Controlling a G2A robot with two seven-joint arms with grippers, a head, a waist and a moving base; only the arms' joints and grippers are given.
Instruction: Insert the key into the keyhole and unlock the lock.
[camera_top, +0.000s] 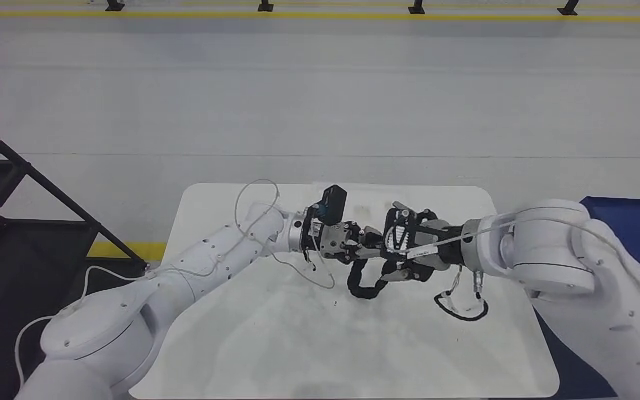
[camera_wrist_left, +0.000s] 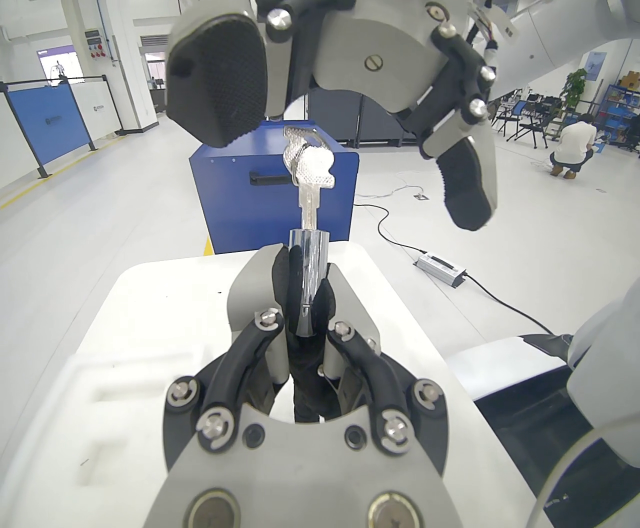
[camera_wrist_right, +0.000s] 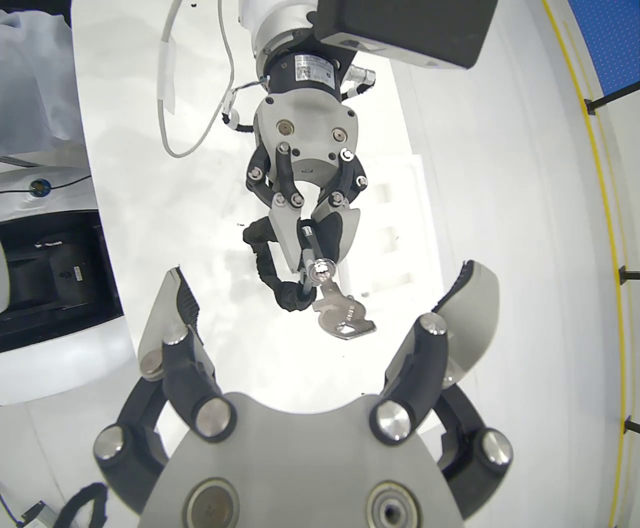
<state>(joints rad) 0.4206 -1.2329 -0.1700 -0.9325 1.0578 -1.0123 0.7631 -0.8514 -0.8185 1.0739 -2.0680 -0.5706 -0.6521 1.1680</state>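
Left gripper (camera_wrist_left: 305, 282) clamps lock (camera_wrist_left: 310, 260) — key (camera_wrist_left: 312, 167) inserted; right gripper (camera_wrist_right: 325, 285) spread wide.

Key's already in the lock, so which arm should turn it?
Right. The open right pincer flanks the head of the silver metal key, while the left pincer is shut on the chrome lock cylinder, steadying it.

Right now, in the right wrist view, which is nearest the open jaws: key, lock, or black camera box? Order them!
1. key: nearest, sticking out toward them.
2. lock: just behind, key blade inside it.
3. black camera box: farthest, on the other arm's wrist.
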